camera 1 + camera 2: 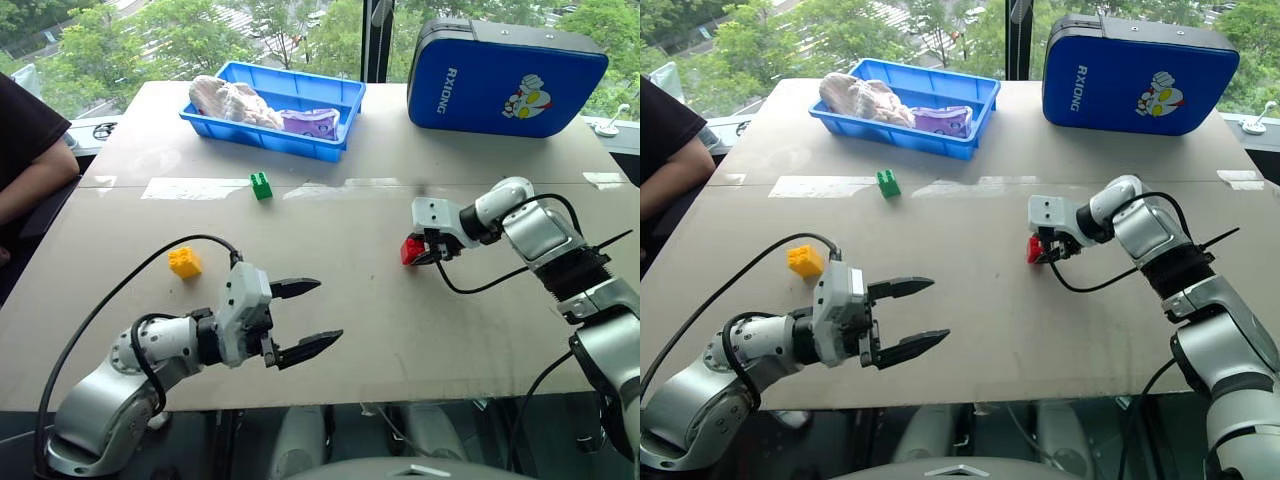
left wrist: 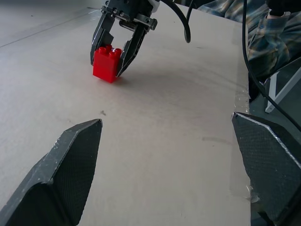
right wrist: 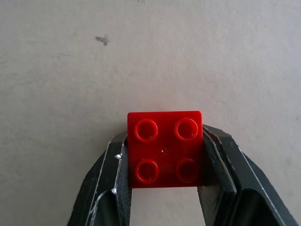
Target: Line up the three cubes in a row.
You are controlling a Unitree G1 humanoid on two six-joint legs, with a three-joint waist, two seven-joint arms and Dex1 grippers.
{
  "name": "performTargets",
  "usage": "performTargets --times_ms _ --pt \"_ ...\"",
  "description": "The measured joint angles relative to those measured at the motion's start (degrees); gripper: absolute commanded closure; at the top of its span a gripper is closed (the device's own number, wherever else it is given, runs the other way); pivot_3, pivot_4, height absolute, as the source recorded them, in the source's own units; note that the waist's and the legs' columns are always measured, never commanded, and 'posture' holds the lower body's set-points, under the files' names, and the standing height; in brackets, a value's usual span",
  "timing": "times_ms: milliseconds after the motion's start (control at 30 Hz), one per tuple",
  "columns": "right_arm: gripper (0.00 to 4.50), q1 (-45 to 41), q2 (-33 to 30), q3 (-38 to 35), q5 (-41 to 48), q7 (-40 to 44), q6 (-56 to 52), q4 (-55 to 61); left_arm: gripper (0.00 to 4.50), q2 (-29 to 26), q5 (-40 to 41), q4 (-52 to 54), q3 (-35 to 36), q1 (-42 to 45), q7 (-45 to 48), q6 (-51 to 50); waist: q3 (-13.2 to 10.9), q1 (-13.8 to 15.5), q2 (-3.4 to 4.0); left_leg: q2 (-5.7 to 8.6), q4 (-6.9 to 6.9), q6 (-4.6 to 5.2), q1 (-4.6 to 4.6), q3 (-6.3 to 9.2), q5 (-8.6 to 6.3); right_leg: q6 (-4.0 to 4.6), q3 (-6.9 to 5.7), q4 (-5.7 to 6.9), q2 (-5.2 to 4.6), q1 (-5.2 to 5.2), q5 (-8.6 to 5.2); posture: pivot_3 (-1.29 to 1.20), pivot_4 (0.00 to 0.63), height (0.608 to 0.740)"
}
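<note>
The left gripper (image 1: 308, 318) hovers nearest, jaws wide and empty. Beyond it sits the yellow block (image 1: 184, 262). The right gripper (image 1: 424, 254) pinches the red block (image 3: 165, 148) on the table (image 1: 380, 320). Farthest lies the green block (image 1: 261, 185).

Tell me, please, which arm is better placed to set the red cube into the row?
The right: its pincer is already shut on the red cube; the left pincer hangs open, apart from every cube.

A pale table (image 1: 330, 320) carries a yellow cube (image 1: 184, 262) at 9 o'clock, a green cube (image 1: 261, 185) at 11, a red cube (image 1: 412, 250) at 3, a blue tray (image 1: 270, 135) and a blue case (image 1: 505, 80) at 12 to 1.
</note>
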State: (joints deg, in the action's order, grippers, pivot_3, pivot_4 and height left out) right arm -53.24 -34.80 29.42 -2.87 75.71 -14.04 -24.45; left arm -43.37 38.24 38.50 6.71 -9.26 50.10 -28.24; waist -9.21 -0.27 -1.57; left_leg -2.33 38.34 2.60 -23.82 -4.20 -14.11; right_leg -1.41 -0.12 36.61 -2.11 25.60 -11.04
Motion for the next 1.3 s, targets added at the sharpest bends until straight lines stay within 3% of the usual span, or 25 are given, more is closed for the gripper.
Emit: performTargets --times_ms 133,167,233,367,600,700,867,900,933,1033,1167,1300 --pt "3.17 -0.7 1.6 0.0 -1.2 1.6 0.7 -2.0 0.00 -0.2 -0.8 0.0 0.7 -1.4 0.4 1.2 0.0 -0.4 0.00 0.00 0.00 0.00 0.06 -0.01 0.00 0.00 0.00 0.04 0.00 -0.02 0.00 0.00 0.150 0.740" --pt "2.37 -0.8 2.1 0.0 -1.3 2.3 0.7 -2.4 0.00 -0.2 -0.9 0.0 1.1 -2.0 0.6 1.4 0.0 -0.4 0.00 0.00 0.01 0.00 0.09 -0.01 0.00 0.00 0.00 0.07 0.00 -0.02 0.01 0.00 0.150 0.740" --pt "1.84 -0.9 2.5 0.0 -1.4 2.9 0.4 -2.7 0.00 -0.2 -1.0 0.0 1.6 -2.5 0.9 1.7 0.0 -0.4 0.00 -0.01 0.01 0.00 0.12 -0.01 0.00 0.01 0.00 0.10 0.00 -0.03 0.01 0.00 0.150 0.740" --pt "0.06 -0.9 3.8 0.0 -1.7 3.4 0.6 -3.0 0.00 -0.2 -1.0 0.3 1.9 -3.2 1.0 2.3 0.0 -0.4 0.01 -0.02 0.01 0.00 0.11 -0.01 0.00 0.01 0.00 0.12 0.01 -0.02 0.01 0.00 0.150 0.740" --pt "0.06 0.0 2.9 -4.1 -0.5 1.2 1.4 1.9 0.00 0.3 -0.3 0.4 5.1 -4.9 -1.6 1.0 0.0 -0.3 0.03 -0.02 0.00 0.00 0.08 0.01 0.00 0.01 -0.01 0.11 -0.03 0.00 0.00 0.00 0.150 0.740" --pt "0.06 2.7 1.8 -9.5 3.4 0.2 -1.9 9.2 0.00 2.7 -0.4 -2.5 6.3 -0.9 -8.0 -1.6 0.0 0.0 0.02 -0.01 0.02 0.00 0.09 0.05 0.00 0.00 -0.04 0.12 -0.02 -0.05 0.01 0.00 0.150 0.740" --pt "0.06 13.8 0.9 -21.1 15.6 -3.7 -10.3 31.0 0.00 5.6 -4.6 -12.1 6.1 16.2 -23.6 -10.9 0.0 1.1 -0.01 0.05 0.06 0.00 0.08 0.13 0.00 -0.24 -0.10 0.16 0.01 -0.11 0.15 0.00 0.150 0.740" --pt "0.06 18.1 1.1 -24.4 18.5 -7.1 -13.3 38.5 0.00 5.2 -6.8 -17.7 5.3 24.0 -27.9 -15.6 0.0 1.4 -0.05 0.09 0.07 0.00 0.04 0.15 0.00 -0.24 -0.19 0.16 -0.01 -0.13 0.15 0.00 0.150 0.740" --pt "0.06 18.3 1.1 -24.4 18.8 -7.3 -13.6 39.1 0.00 5.1 -7.1 -18.2 5.4 24.4 -28.3 -16.0 0.0 1.2 -0.08 0.11 0.07 0.00 0.05 0.15 0.00 -0.25 -0.19 0.15 0.00 -0.14 0.15 0.00 0.150 0.740" --pt "0.06 24.2 3.6 -29.6 21.2 -17.4 -19.6 50.9 0.00 5.9 -11.6 -32.3 2.6 38.3 -33.0 -20.5 0.0 1.0 -0.11 0.13 0.10 -0.01 0.05 0.14 0.01 -0.26 -0.18 0.17 0.03 -0.13 0.15 0.00 0.150 0.740" --pt "0.06 31.1 2.6 -32.9 21.5 -26.6 -25.2 63.6 0.00 10.8 -19.6 -53.9 -0.5 52.6 -38.1 -16.0 0.1 1.1 -0.16 0.20 0.09 -0.01 0.03 0.00 0.01 -0.25 -0.20 0.13 0.01 -0.15 0.15 0.00 0.150 0.740" --pt "0.06 34.0 1.3 -35.0 22.1 -30.9 -27.1 68.3 0.00 15.8 -23.9 -67.3 -0.7 58.6 -41.8 -9.5 0.0 0.9 -0.22 0.19 0.09 -0.01 0.00 -0.04 0.01 -0.26 -0.13 0.09 0.00 -0.13 0.15 0.00 0.150 0.740"
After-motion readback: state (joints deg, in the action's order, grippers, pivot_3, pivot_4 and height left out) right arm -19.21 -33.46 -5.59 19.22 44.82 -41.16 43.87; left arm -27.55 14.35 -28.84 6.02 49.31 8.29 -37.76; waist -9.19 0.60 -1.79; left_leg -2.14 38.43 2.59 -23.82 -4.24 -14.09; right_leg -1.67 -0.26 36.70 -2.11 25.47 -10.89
